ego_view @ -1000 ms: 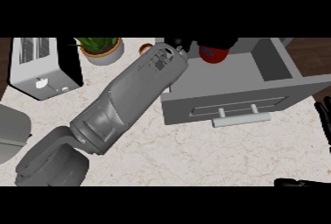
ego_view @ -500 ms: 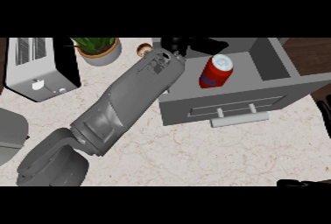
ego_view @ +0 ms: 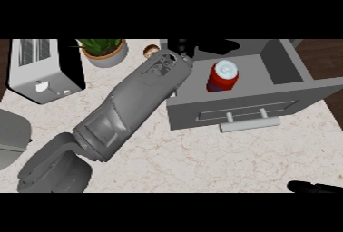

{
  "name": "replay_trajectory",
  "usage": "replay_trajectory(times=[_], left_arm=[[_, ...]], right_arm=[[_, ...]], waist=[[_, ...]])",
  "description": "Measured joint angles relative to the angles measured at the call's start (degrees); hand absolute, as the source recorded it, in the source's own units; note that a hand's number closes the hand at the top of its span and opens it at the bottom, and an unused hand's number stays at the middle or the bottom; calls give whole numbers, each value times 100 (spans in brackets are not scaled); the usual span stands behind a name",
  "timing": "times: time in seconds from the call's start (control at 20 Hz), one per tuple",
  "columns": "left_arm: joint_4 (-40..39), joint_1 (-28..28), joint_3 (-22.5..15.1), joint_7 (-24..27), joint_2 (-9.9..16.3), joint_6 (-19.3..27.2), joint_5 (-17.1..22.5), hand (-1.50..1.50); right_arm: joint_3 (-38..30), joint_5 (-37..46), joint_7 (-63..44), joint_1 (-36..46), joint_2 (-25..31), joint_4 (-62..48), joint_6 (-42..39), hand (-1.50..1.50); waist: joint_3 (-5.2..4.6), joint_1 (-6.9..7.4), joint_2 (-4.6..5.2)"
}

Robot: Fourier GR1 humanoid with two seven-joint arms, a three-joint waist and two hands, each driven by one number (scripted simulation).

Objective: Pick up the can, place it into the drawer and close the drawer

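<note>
Half a second earlier the can [ego_view: 222, 76] sat nearer the drawer's rear wall under the black hand; now it stands apart from the hand, inside the open grey drawer [ego_view: 289, 63]. It is upright, its long axis vertical and its white top facing the camera. The left hand [ego_view: 198, 45] lies at the drawer's rear left corner; whether its fingers are spread or curled cannot be told. The right hand [ego_view: 313, 186] shows only at the lower right edge, its fingers unclear. The marbled tabletop [ego_view: 201, 158] also bears a toaster [ego_view: 41, 68] and a potted plant [ego_view: 105, 50].
</note>
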State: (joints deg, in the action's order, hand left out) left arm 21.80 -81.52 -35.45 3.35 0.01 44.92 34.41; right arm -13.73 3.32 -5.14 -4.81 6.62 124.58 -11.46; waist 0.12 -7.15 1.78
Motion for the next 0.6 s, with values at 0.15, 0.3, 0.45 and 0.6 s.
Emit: replay_trajectory(times=[0.15,0.3,0.45,0.6], left_arm=[[92,17,24,46,0,34,159,-150],[181,76,83,195,-1,80,325,-150],[255,34,109,285,-1,135,450,-150],[258,-47,128,352,-1,184,531,-150]], right_arm=[[108,358,202,-7,139,58,-55,-150],[251,702,288,-12,233,258,-66,-150],[485,1250,418,70,300,217,4,-150],[703,1855,418,182,429,200,68,-150]], waist=[[-1,35,-11],[-4,70,-23],[-5,155,-32],[-7,231,-45]])
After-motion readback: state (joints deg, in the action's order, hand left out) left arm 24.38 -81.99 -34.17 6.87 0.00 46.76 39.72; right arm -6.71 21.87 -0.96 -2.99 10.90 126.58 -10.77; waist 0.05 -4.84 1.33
